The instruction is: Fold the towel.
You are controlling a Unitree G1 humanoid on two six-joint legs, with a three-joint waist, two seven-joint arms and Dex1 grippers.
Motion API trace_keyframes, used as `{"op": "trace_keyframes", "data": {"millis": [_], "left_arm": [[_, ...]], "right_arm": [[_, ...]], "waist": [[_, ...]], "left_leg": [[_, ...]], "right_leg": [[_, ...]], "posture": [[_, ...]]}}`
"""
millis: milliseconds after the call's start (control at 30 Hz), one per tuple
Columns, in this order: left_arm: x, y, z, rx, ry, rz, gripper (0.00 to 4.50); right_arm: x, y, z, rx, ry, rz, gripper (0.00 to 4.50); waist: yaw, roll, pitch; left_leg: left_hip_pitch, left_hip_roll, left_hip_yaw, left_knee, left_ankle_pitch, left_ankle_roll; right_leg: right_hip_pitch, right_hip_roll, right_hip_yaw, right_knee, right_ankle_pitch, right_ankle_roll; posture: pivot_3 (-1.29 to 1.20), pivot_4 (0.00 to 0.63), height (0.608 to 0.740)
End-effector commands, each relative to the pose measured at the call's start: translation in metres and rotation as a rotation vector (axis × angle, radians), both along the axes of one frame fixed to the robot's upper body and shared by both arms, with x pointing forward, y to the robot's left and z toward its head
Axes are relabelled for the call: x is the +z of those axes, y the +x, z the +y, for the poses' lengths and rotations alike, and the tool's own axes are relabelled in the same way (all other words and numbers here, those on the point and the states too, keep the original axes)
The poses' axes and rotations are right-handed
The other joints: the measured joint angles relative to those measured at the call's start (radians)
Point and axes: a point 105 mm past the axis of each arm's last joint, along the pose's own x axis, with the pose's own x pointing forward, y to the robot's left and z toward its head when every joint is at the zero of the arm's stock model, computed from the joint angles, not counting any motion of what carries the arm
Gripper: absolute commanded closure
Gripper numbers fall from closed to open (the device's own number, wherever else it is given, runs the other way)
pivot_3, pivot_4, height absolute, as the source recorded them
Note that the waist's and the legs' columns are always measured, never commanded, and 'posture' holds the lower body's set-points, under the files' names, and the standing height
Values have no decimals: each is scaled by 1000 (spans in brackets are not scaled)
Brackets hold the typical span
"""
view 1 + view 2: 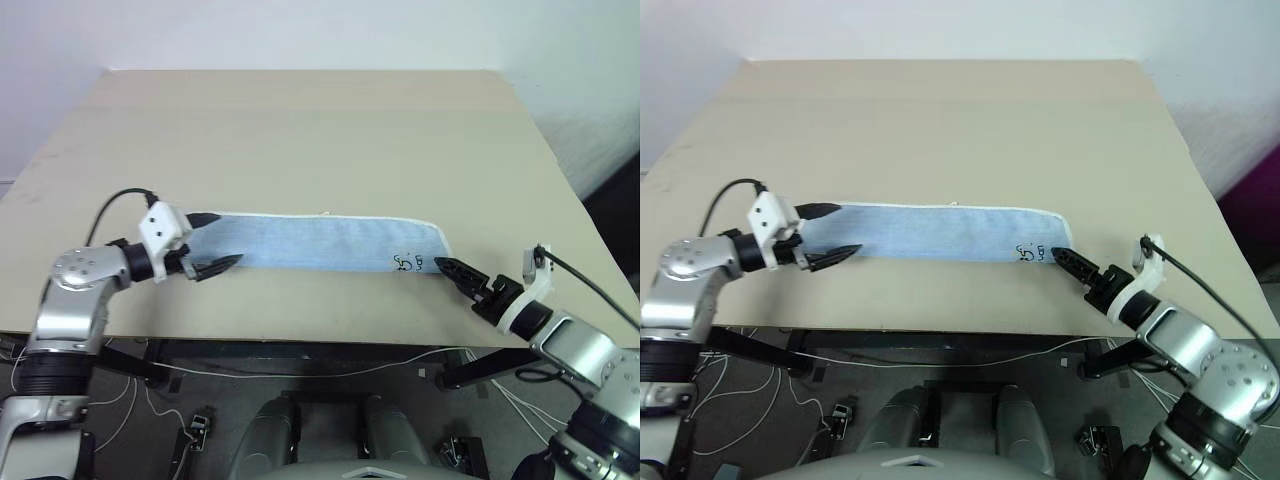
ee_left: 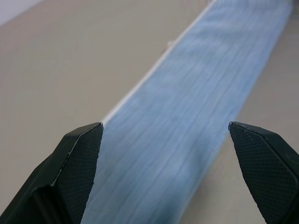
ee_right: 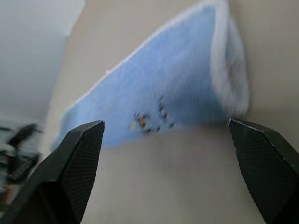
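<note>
The towel (image 1: 320, 242) is light blue with a white edge. It lies flat as a long narrow folded strip across the table, close to the front edge, with its dark logo (image 1: 408, 263) at the right end. My left gripper (image 1: 229, 238) is open at the towel's left end, one finger on each side of the strip, which runs on between the fingers in the left wrist view (image 2: 187, 116). My right gripper (image 1: 445, 265) is open just off the right end, pointing at it. The right wrist view shows that folded end and the logo (image 3: 149, 119) ahead of the open fingers.
The beige table (image 1: 320, 140) stretches far behind the towel, and its front edge (image 1: 300, 338) runs just below the strip. Cables (image 1: 300, 370) hang under the table. A pale wall stands behind.
</note>
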Motion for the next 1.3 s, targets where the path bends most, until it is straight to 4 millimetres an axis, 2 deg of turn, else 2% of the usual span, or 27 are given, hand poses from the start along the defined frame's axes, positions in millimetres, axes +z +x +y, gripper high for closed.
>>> {"op": "trace_keyframes", "data": {"millis": [33,267,467,700,900,1033,1300], "left_arm": [[8,-3,-17,-54,-24,-25,0],[11,-2,-28,-71,-50,-31,0],[14,1,-28,-60,-47,-52,0],[16,0,-28,-57,-51,-62,0],[14,1,-30,-60,-55,-61,0],[16,3,-32,-63,-56,-67,0],[16,4,-30,-61,-53,-67,0]], "right_arm": [[8,-2,10,-16,43,-9,81],[12,16,25,-89,140,60,81],[2,31,29,-158,182,125,81],[-11,28,19,-230,204,182,81],[-15,43,2,-341,219,180,81],[-9,48,8,-340,231,166,995],[8,48,12,-362,237,147,3841]], "waist": [[-4,0,0],[-19,0,0],[-20,0,0],[-25,-1,-1],[-24,-3,-2],[-21,-3,-3],[-23,-3,-2]], "left_leg": [[0,0,0,0,0,0],[1,1,0,0,0,0],[1,1,0,0,0,0],[2,1,0,0,0,0],[2,1,0,0,0,0],[4,1,0,0,0,0],[2,1,0,0,0,0]], "right_leg": [[0,0,0,0,0,0],[0,2,0,0,0,0],[0,3,0,0,0,0],[1,4,0,0,0,0],[3,3,0,0,0,0],[5,3,-1,-1,0,0],[2,3,0,-1,0,0]], "posture": [[0,150,740],[0,150,740],[0,150,740],[0,150,740],[0,150,740],[0,150,740],[0,150,740]]}}
